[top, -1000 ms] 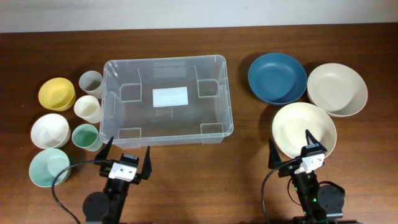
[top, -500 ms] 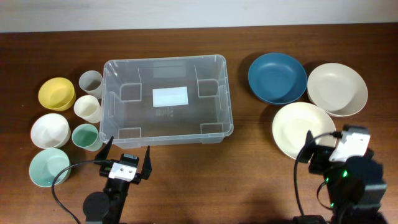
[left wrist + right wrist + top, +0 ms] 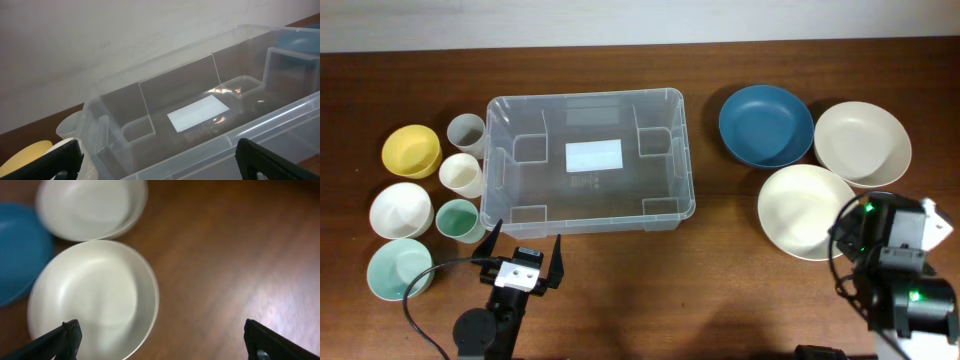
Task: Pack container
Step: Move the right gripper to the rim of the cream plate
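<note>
At the centre-left of the overhead frame, the container point(image 3: 588, 160) sits empty on the wooden table point(image 3: 720, 300), its long axis running left to right and its open top facing up. It is the largest thing on the table.

To its right, with a strip of bare wood between, are three wide bowls: the blue bowl point(image 3: 766, 124) nearest the container's short right wall, the beige bowl point(image 3: 862, 143) at the far right, and the cream bowl point(image 3: 808, 210) below and between them. The cream bowl's rim almost meets both neighbours, so the freest approach looks to be from its lower and right sides, where the wood is bare.

Left of the container, packed close together, are three small bowls point(image 3: 400, 209) and three cups point(image 3: 461, 175). The cups stand just beside the short left wall.

The right gripper point(image 3: 165, 340) hangs at the lower right of the overhead frame. It is spread wide and holds nothing. In its wrist view the cream bowl lies toward its left finger. It is the arm nearer the wide bowls, and the container lies up and to the left of it.

The left gripper point(image 3: 524, 255) is parked just below the container's long near wall, facing it, also wide open and empty.
</note>
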`<state>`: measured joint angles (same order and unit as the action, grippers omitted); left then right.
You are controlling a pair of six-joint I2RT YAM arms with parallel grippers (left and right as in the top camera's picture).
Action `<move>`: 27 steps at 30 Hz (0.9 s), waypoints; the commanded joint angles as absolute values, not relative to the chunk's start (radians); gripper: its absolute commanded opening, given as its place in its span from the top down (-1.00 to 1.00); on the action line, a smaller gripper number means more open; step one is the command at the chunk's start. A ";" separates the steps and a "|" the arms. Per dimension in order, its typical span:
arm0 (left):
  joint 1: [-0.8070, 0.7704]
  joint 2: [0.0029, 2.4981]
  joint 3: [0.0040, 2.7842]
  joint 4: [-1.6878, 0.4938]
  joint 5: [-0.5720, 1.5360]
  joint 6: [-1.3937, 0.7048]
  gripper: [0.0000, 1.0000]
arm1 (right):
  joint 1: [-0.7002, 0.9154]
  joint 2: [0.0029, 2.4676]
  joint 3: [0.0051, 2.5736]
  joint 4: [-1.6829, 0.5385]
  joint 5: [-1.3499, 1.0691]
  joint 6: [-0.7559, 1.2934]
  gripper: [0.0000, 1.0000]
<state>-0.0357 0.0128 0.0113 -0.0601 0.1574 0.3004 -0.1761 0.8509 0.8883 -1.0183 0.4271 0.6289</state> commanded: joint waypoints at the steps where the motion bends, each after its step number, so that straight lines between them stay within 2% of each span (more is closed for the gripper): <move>1: -0.030 0.006 0.009 -0.065 0.157 0.315 -0.99 | -0.268 0.921 0.900 -1.034 0.420 0.738 -0.98; 7: -0.030 0.006 0.009 -0.065 0.157 0.315 -1.00 | -0.395 1.116 0.900 -1.031 0.236 0.727 -0.98; 15: -0.030 0.006 0.009 -0.065 0.157 0.315 -1.00 | -0.406 1.345 0.899 -0.885 0.056 0.586 -0.98; 27: -0.030 0.006 0.009 -0.065 0.157 0.315 -0.99 | -0.407 1.540 0.899 -0.761 0.045 0.583 -0.98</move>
<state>-0.0357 0.0128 0.0113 -0.0601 0.1570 0.3004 -0.3988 1.5043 0.8883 -0.7700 0.0544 0.5922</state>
